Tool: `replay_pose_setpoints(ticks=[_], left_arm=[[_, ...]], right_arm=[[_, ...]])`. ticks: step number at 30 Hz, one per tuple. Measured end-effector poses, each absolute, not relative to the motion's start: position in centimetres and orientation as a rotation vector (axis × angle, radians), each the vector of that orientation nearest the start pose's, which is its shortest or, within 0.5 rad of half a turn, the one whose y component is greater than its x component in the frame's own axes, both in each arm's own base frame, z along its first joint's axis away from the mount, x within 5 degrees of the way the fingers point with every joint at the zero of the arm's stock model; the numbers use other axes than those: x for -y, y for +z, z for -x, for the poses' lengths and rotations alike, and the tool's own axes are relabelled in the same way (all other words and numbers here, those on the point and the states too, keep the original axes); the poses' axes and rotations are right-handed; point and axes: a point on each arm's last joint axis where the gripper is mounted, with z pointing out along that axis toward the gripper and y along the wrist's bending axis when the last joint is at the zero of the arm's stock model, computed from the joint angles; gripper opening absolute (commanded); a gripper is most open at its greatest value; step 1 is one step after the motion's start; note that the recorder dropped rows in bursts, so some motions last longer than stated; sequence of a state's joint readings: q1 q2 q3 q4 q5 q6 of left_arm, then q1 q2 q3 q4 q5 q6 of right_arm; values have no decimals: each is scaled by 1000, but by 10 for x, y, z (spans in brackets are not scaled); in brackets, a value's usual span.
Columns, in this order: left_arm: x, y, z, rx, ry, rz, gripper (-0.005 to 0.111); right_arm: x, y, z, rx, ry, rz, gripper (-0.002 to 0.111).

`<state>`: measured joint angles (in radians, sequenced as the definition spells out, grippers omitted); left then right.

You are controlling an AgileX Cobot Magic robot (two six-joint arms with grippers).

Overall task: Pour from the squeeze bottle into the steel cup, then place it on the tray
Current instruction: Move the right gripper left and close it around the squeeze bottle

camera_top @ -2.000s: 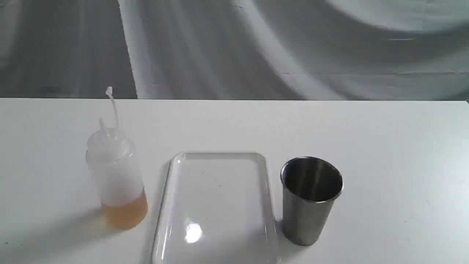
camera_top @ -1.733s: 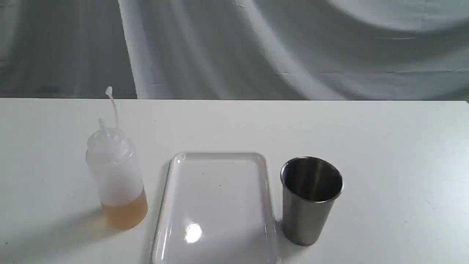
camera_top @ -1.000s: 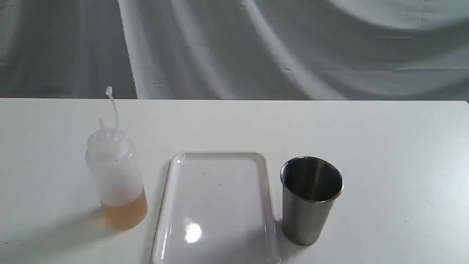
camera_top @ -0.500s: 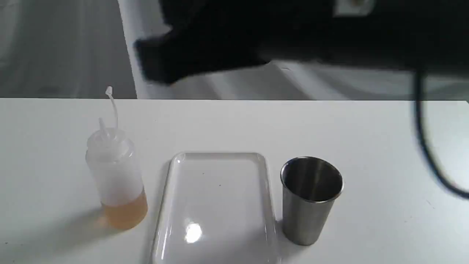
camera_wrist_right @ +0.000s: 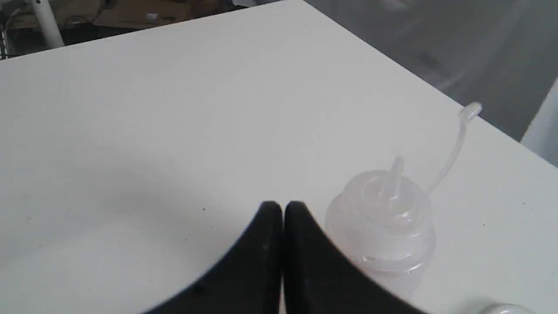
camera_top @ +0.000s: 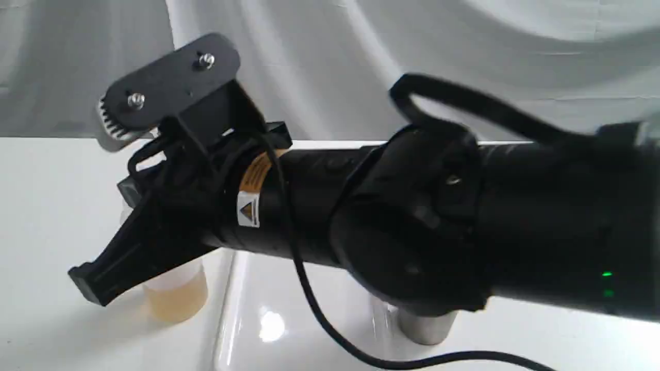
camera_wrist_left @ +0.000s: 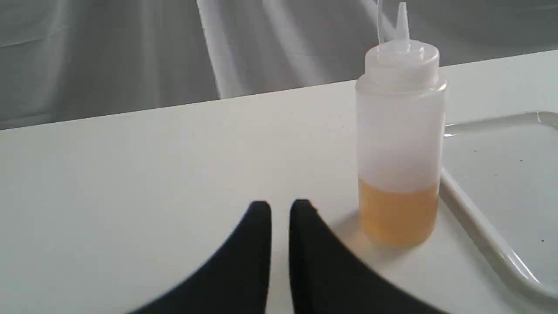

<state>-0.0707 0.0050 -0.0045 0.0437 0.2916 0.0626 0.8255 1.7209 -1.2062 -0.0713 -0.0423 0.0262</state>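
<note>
Left gripper [camera_wrist_left: 280, 208] fingers nearly closed; right gripper [camera_wrist_right: 283, 208] fingers closed. Both are empty, beside the upright squeeze bottle [camera_wrist_left: 399, 144] on the counter [camera_wrist_left: 130, 174].

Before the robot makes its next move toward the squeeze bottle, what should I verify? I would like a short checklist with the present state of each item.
1. The squeeze bottle stands upright on the table: ok.
2. Its nozzle is uncovered, with the cap hanging off on the strap: ok.
3. The right gripper is opened for the bottle: not ok; its jaws are shut, beside the bottle's top.
4. The left gripper is apart from the bottle: ok; it holds nothing.
5. The steel cup is upright: cannot tell; the right arm hides all but its base.
6. The tray lies beside the bottle: ok.
</note>
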Motion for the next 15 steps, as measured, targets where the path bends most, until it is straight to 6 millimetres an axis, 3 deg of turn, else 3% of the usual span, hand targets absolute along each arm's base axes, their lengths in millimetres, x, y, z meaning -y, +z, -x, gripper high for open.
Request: replay_pose_setpoints(ticks=[5,15], left_arm=[[3,188,-55,-1770,36,-146,8],[3,188,-55,-1770,36,-146,8]], right_arm=[[-306,247,-280,-1821,497,854,0],[-298,192,-261,-1803,402,860,0]])
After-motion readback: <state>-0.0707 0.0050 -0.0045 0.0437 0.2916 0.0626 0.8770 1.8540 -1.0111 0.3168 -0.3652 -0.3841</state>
